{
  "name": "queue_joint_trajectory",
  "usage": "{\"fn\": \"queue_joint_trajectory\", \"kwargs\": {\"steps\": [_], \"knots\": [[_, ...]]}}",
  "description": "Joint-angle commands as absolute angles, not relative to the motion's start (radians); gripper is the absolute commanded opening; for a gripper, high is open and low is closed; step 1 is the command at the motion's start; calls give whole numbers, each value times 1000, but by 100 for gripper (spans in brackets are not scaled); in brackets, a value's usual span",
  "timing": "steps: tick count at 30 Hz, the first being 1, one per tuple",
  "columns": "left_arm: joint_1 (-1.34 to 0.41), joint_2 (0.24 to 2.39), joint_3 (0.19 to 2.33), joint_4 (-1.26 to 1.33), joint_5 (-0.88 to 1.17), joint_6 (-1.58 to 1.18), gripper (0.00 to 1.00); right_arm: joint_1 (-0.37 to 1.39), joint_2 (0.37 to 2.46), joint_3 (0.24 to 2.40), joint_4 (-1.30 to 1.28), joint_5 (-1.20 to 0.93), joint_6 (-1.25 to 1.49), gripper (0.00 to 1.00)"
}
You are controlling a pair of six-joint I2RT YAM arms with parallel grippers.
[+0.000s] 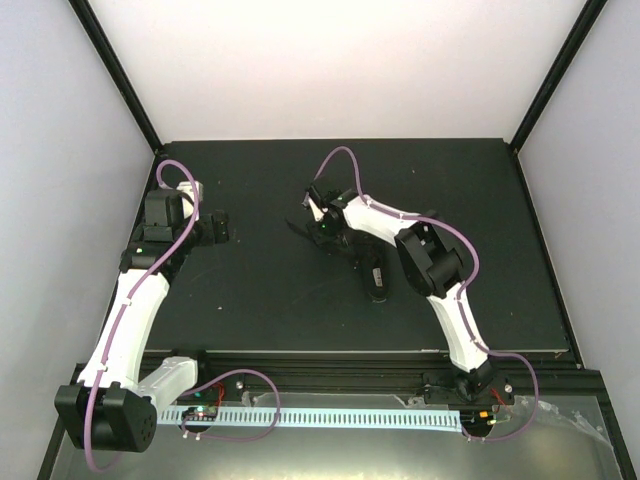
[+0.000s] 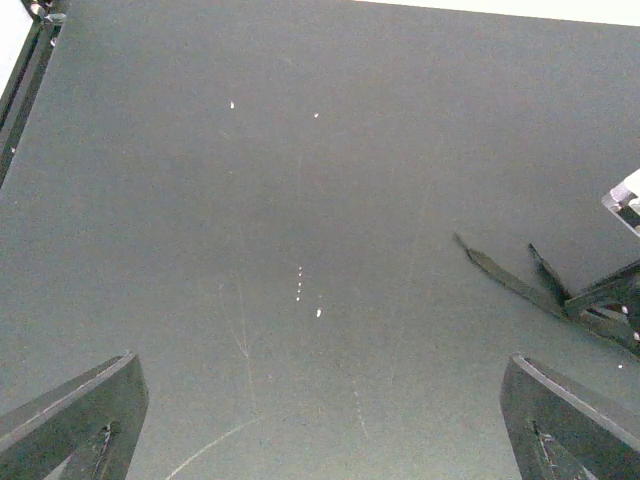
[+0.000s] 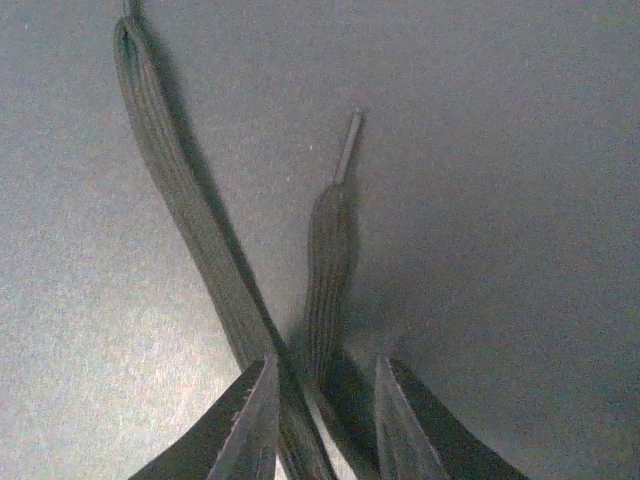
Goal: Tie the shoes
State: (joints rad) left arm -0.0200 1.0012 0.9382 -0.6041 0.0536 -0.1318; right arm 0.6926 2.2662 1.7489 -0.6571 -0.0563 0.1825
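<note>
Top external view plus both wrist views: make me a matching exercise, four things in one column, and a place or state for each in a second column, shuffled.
Column one:
1. left claw
2. right claw
3. shoe
4. laces

Column two:
A. lies on the table, partly hidden by the right arm
B. two flat dark strands fanning out on the table
C. wide open, nothing between its fingers
D. has both strands running between its fingers

Pairs: 1-C, 2-D, 3-A, 4-B
</note>
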Motion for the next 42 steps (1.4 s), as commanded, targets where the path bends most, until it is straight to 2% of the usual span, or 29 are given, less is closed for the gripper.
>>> {"fn": "queue_joint_trajectory", "kwargs": {"steps": [1, 5, 9, 10, 14, 18, 23, 28, 32, 36, 37, 38, 40, 41, 42], "knots": [[-17, 1001, 940, -589, 69, -124, 99, 697, 2309, 1798, -675, -25, 194, 28], [-16, 1001, 940, -589, 69, -123, 99, 698, 2323, 1810, -674, -23, 204, 21], [-16, 1001, 940, -589, 68, -124, 99, 697, 2313, 1812, -668, -19, 214, 3], [-17, 1001, 940, -589, 69, -123, 99, 696, 2305, 1812, -665, -20, 217, 2], [-16, 1001, 940, -588, 68, -123, 99, 697, 2237, 1811, -658, -21, 232, 2], [-17, 1002, 939, -589, 60, -123, 99, 694, 2062, 1752, -637, 33, 251, 2], [-17, 1004, 939, -591, 48, -122, 99, 643, 1720, 1479, -551, 146, 309, 2], [-16, 1009, 939, -590, 59, -123, 99, 440, 1380, 1114, -489, 165, 414, 1], [-17, 1015, 946, -593, 87, -125, 99, 279, 1223, 878, -457, 158, 498, 2], [-38, 1030, 941, -573, 139, -139, 99, 231, 1143, 729, -427, 186, 563, 2], [-46, 1036, 951, -577, 160, -140, 99, 227, 1135, 725, -442, 199, 573, 9], [-54, 1042, 959, -592, 185, -142, 99, 229, 1116, 732, -464, 220, 573, 23], [-58, 1043, 990, -628, 239, -143, 99, 232, 1031, 730, -443, 222, 510, 59], [-57, 1035, 999, -635, 251, -135, 99, 232, 979, 727, -415, 212, 461, 70], [-58, 1025, 1000, -633, 247, -119, 99, 231, 936, 730, -387, 188, 406, 76]]}}
